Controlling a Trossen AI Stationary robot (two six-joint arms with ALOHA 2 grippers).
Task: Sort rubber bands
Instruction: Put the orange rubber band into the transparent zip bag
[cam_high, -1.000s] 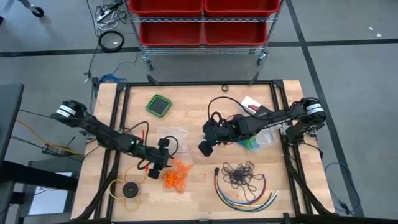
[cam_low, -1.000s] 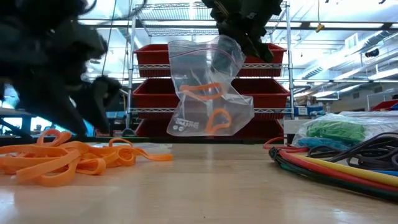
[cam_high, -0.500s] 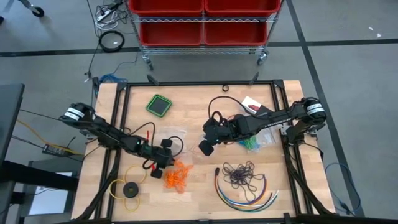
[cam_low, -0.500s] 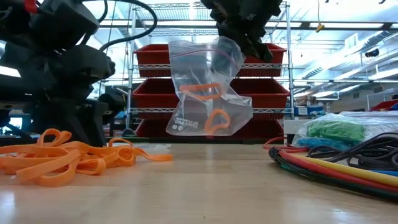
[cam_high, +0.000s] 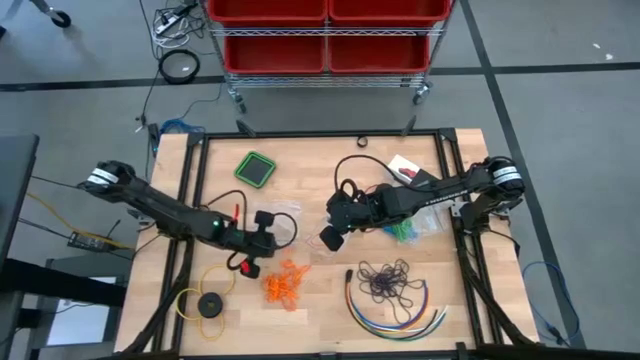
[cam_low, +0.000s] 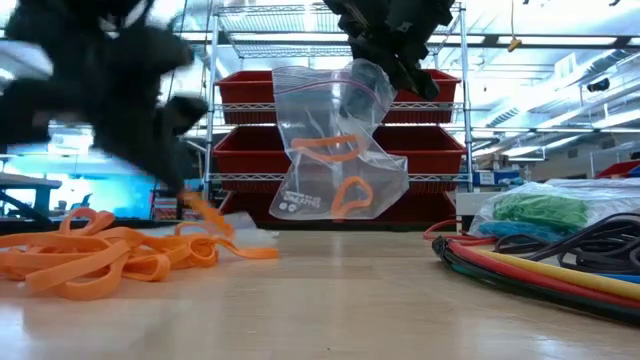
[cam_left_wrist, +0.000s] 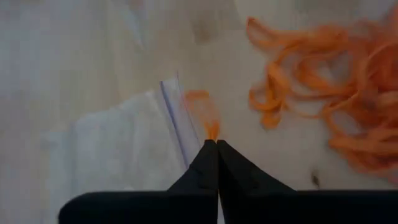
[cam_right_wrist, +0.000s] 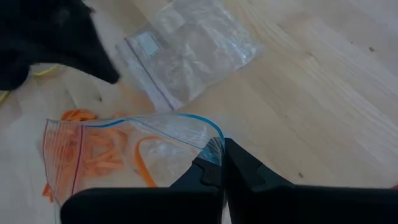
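I am pinching one orange band (cam_left_wrist: 210, 124) in my left gripper (cam_left_wrist: 216, 144), just above the orange pile (cam_high: 283, 282) near the table's (cam_high: 320, 310) front edge. My right gripper (cam_right_wrist: 219, 158), clamped on the bag (cam_low: 335, 150), is holding it over the table's middle. I should be lifting clear, then aiming for the bag's mouth.

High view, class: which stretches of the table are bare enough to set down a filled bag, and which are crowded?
Bare wood lies between the green square pad and the right end effector, and along the near edge between the orange rubber bands and the dark purple rubber bands. Crowded: around the yellow ring, the multicoloured cables and the green rubber bands.
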